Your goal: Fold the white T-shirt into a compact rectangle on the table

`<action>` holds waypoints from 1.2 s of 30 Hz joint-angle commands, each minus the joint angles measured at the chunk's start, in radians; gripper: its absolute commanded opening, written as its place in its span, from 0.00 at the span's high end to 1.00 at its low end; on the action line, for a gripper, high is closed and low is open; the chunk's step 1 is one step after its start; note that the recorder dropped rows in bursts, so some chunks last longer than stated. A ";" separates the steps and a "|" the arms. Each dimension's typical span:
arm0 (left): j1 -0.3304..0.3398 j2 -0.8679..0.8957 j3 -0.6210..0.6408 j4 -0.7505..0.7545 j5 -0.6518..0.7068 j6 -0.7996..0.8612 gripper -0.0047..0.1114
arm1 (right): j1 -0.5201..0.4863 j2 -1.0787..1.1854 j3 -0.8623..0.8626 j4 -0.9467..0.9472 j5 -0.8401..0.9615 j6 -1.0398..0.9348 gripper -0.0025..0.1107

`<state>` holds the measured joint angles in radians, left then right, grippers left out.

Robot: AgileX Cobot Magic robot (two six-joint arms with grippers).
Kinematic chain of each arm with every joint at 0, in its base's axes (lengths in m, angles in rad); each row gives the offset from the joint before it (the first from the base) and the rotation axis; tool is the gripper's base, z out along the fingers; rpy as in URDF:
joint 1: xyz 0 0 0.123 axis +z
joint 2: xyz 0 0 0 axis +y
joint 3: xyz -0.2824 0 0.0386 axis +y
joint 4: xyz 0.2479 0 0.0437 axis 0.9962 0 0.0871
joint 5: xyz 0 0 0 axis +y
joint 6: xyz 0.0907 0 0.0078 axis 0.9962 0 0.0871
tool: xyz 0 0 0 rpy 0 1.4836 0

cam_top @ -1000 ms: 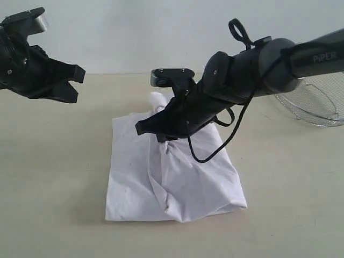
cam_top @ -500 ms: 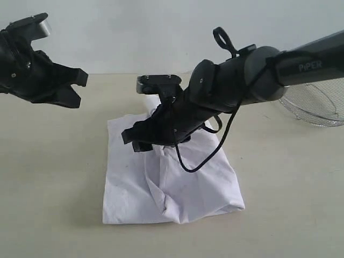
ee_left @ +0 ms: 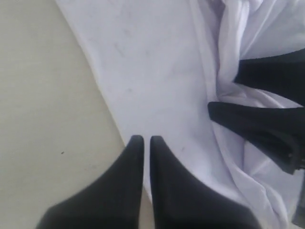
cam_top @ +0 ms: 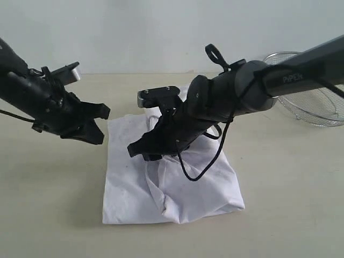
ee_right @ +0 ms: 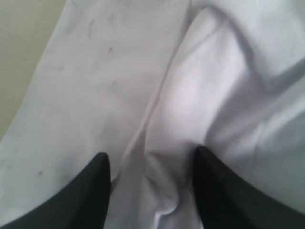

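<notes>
white cotton t-shirt (cam_top: 204, 183) lies folded on the pale beige bench (cam_top: 54, 215), its crease running near-to-far. black left claw (ee_left: 143, 140), closed, sits at its left edge; black right claw (ee_right: 150, 162), open, straddles the crease.

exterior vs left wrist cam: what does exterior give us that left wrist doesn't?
Exterior only: the wire-mesh basket at the far right, and the whole outline of the white T-shirt, which is partly folded and rumpled.
Left wrist only: a close look at the left gripper, jaws together, at the shirt's side edge, plus faint specks on the fabric.
Both: the shirt, the table, and the right gripper, jaws apart over a raised fold near the shirt's middle.
</notes>
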<state>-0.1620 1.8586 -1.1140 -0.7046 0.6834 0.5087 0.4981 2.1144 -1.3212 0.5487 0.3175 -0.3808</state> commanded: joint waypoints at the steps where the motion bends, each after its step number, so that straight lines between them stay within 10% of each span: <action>1: -0.002 0.055 0.005 -0.016 -0.025 0.016 0.92 | 0.002 0.014 0.003 -0.050 0.018 0.002 0.62; 10: -0.002 0.114 0.005 -0.016 -0.043 0.022 0.92 | 0.002 0.028 0.003 -0.056 0.027 0.008 0.52; 21: -0.002 0.121 0.005 -0.020 -0.055 0.024 0.92 | 0.002 0.028 0.003 -0.057 0.030 0.005 0.98; 36: -0.002 0.198 0.005 -0.079 -0.066 0.077 0.92 | 0.002 0.014 0.003 0.000 0.038 0.007 0.98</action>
<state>-0.1620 2.0423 -1.1140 -0.7675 0.6332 0.5596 0.4988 2.1252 -1.3235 0.5127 0.3193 -0.3678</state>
